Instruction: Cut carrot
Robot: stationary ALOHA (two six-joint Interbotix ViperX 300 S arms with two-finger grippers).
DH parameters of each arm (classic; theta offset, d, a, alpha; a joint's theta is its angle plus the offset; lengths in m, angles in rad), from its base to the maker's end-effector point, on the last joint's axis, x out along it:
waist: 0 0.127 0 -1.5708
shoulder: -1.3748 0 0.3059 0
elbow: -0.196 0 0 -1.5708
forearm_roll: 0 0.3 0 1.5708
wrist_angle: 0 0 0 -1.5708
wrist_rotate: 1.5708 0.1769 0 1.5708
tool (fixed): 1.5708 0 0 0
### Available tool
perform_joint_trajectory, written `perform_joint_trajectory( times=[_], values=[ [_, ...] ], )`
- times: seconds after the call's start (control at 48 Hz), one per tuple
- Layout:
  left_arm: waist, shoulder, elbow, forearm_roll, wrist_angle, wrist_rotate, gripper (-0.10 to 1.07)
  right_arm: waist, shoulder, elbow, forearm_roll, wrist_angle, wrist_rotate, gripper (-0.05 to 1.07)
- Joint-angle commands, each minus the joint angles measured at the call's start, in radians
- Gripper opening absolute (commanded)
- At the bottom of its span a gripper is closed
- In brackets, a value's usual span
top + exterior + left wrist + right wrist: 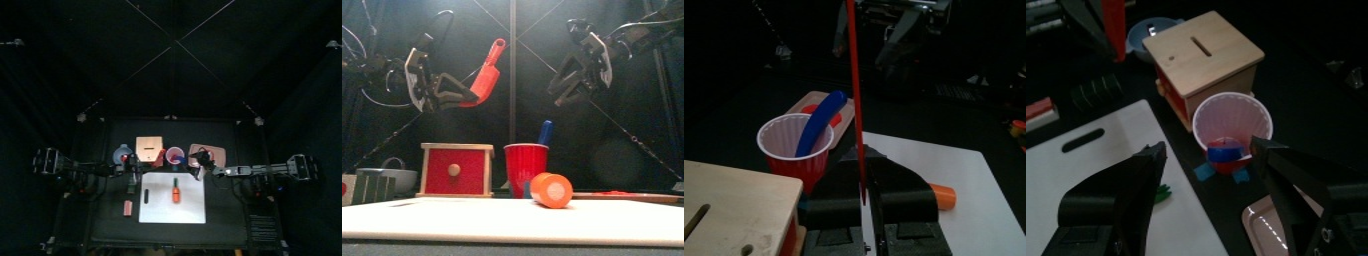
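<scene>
- While both arms hang above it, the white board (173,199) fills the middle of the table's (107,215) six-o'clock half.
- Wooden box (456,168) stands at the board's eleven o'clock, red cup (527,170) beside it.
- Left gripper (436,88) pinches the red knife (485,72).
- Right gripper (585,62) stands spread, holding nothing.
- Carrot (175,190) lies mid-board.

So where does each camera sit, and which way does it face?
Top: high overhead, straight down on the white board; both arms show.
Front: table edge, level past the carrot; both arms hang behind.
Left wrist: along the left tool gripping a red knife.
Right wrist: over the open right tool.
All share the red cup.
</scene>
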Motion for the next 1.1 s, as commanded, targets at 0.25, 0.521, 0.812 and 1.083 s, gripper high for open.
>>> perform_joint_trajectory(
  times=[0.25,0.521,0.812,1.083],
  values=[
    [-0.002,-0.008,-0.02,0.0,-0.005,0.002,0.26,0.078,-0.002,-0.199,0.385,0.15,-0.367,0.98],
    [-0.031,-0.008,-0.018,0.009,0.052,0.003,0.26,0.049,-0.034,-0.275,0.445,0.075,-0.371,0.98],
    [-0.094,-0.008,-0.054,0.114,0.273,0.005,0.26,-0.015,-0.112,-0.253,0.557,0.018,-0.387,0.98],
    [-0.11,0.0,-0.121,0.146,0.502,0.005,0.26,-0.012,-0.112,-0.184,0.588,-0.067,-0.388,0.98]
  ],
)
